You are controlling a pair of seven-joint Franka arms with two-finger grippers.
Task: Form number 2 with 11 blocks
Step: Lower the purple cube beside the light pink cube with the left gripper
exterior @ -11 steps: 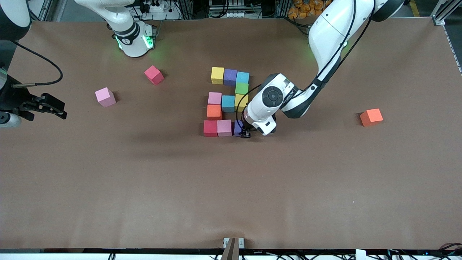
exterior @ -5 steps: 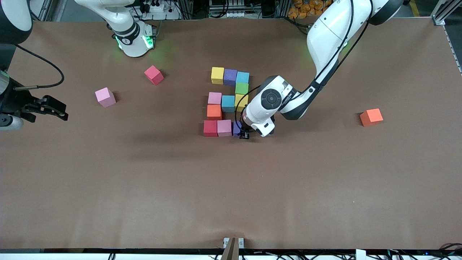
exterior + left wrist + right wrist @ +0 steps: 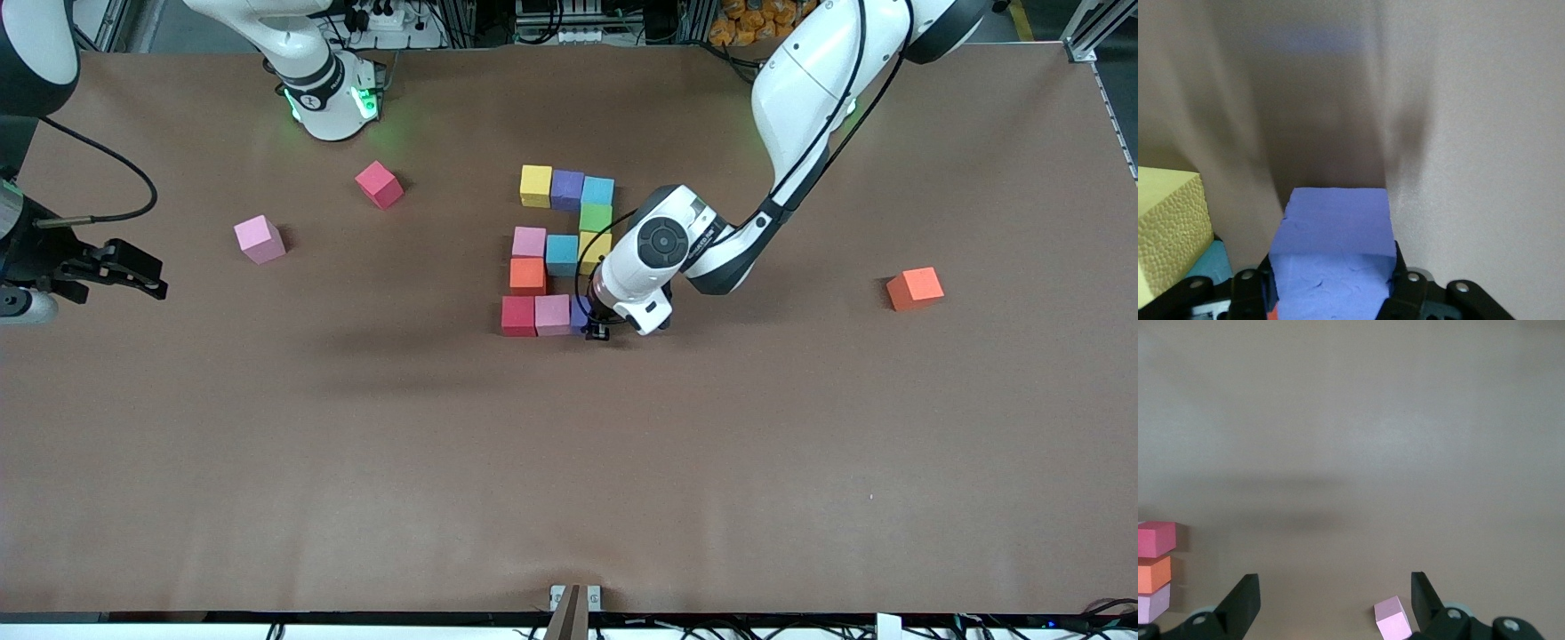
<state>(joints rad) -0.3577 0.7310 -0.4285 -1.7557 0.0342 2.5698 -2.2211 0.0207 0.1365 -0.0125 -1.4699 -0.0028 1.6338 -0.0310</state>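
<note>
The brown table (image 3: 356, 462) carries the number 2 (image 3: 558, 253) and three loose blocks (image 3: 259, 238).

Open table (image 3: 569, 462) (bare) below the number 2 (image 3: 560, 253)

Number 2 (image 3: 558, 252) at frame centre: flat mixed-colour cubes, five rows. Purple block (image 3: 1333, 257) ending bottom row, touching pink neighbour. Loose blocks: red (image 3: 380, 184) and pink (image 3: 260, 239) upper left, orange (image 3: 915, 288) right.

A brown tabletop (image 3: 356, 462) fills the front view. At its edge nearest the front camera sits a small metal bracket (image 3: 574, 597). Cables and a power strip (image 3: 384, 16) lie along the edge by the arms' bases.
</note>
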